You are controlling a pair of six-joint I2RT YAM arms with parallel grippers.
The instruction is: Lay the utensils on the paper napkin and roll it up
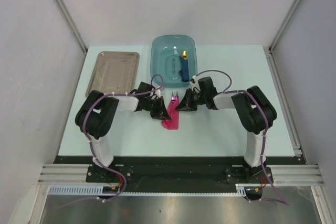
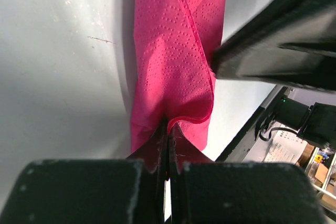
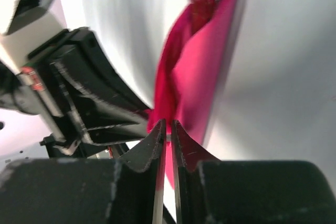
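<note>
Both arms meet at the middle of the top view. The paper napkin (image 1: pixel 170 120) lies there on the pale surface (image 1: pixel 220 132), below the teal basin (image 1: pixel 173 56) and well apart from the metal tray (image 1: pixel 113 72) at upper left. It is not a flat square but a narrow, loosely folded magenta strip. Its dotted embossing is plain in the left wrist view, where two flaps cross toward the top of the frame. The utensils (image 1: pixel 175 96) sit inside it, with only fork-like tines poking out at the strip's upper end in the top view. The right wrist view shows thin purplish shafts running into the fold at its top edge. The left pincer (image 2: pixel 168 136) is clamped on the napkin's near hem, fingers pressed together with paper between them. The right pincer (image 3: pixel 168 127) is nearly closed over the napkin but holds nothing yet, with only an empty slit between its fingers. The step in hand seems to be the rolling itself, partway done, since the wrap is loose. To do it well, I judge the two pincers should turn the napkin's edges over the cutlery at a matched pace, with the paper taut but not stretched, since thin tissue tears easily at a pinch. They sit very close together and risk colliding, and the utensils could slide out of the open upper end if the bundle tilts.
</note>
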